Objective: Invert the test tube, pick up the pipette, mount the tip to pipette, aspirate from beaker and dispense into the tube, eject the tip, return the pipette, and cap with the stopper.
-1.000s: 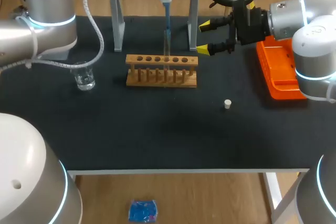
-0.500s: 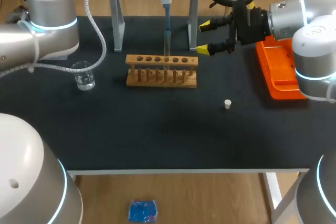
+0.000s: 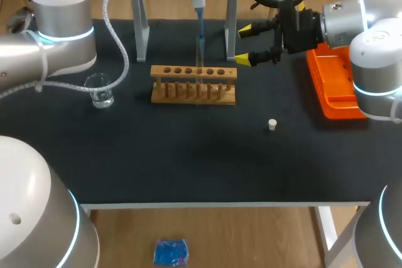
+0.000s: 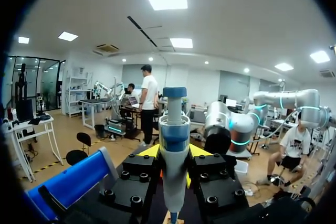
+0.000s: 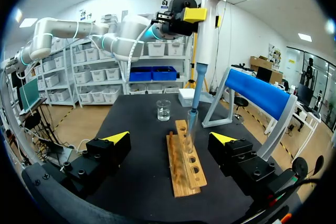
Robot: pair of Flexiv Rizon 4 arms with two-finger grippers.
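The left arm's gripper (image 4: pixel 173 153), coming in from the left side of the table, pinches the pipette (image 3: pixel 198 1) between its two yellow-tipped fingers (image 4: pixel 148 151) and holds it upright above the wooden rack (image 3: pixel 193 85). The pipette's blue shaft points straight down, and its lower end meets the mouth of the test tube (image 5: pixel 191 125). The tube stands upright in one of the rack's middle holes. Whether the tip reaches down into the glass cannot be made out. The right gripper (image 3: pixel 249 45) hangs above the dark table (image 3: pixel 188 161) just beyond the rack's right end. Its fingers are spread wide and turned toward the rack, touching neither it nor the tube. The beaker (image 3: pixel 100 90), a small clear glass, stands well to the left of the rack, beside the left arm's looping cable. The white stopper (image 3: pixel 272 124) lies alone on the tabletop in front of the rack and to its right, apart from everything else. An orange tray (image 3: pixel 333 92) sits at the table's right edge, partly under the right arm. The pipette stand (image 3: pixel 139 26), grey legs carrying a blue bar, rises behind the rack at the far side of the table.
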